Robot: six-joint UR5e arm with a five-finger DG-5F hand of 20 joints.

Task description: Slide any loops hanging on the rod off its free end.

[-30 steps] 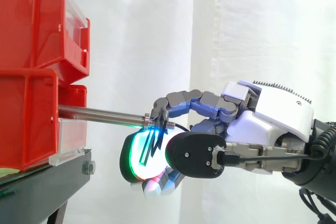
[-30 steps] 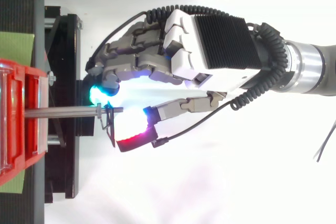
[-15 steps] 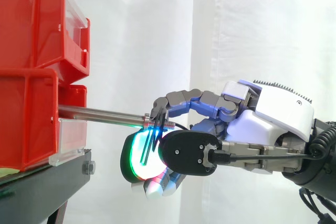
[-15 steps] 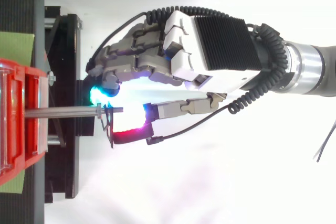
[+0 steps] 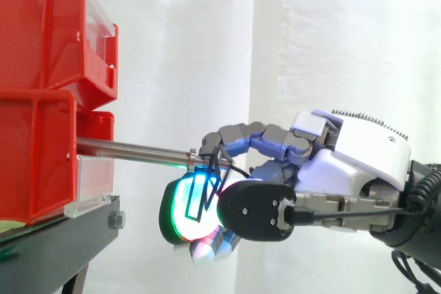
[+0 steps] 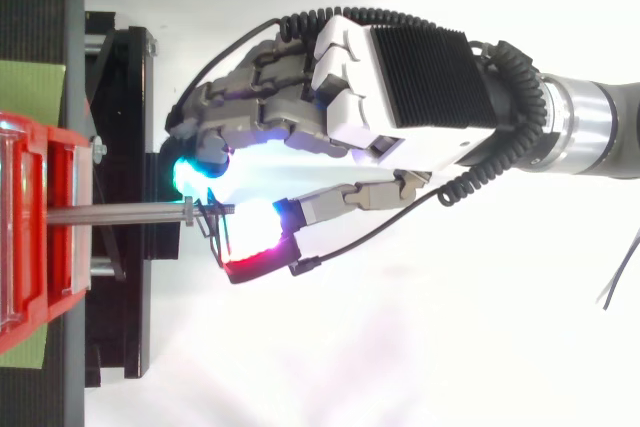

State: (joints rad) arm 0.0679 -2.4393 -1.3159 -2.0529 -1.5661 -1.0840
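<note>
A steel rod (image 5: 131, 149) sticks out level from the lower red bin (image 5: 34, 156) toward the right, and its threaded free end (image 5: 215, 164) lies inside my hand (image 5: 351, 163). A thin black wire loop (image 5: 202, 191) hangs at that end, tilted, in front of a glowing green-white pad. From above, the loop (image 6: 214, 232) sits at the rod (image 6: 120, 213) tip between the cyan-lit fingertips (image 6: 195, 169) and the red-lit thumb pad (image 6: 255, 252), which touches it. My hand (image 6: 400, 72) has its fingers curled over the rod end and round the loop.
Two red bins (image 5: 48, 25) are stacked on a black stand (image 5: 62, 228) at the left, in front of a white curtain. Free space lies right of the rod's end, where the arm comes in.
The thumb pushed in toward the rod and then drew back a little. The loop has tilted, its lower part swung toward the free end, and the hand has sunk slightly.
</note>
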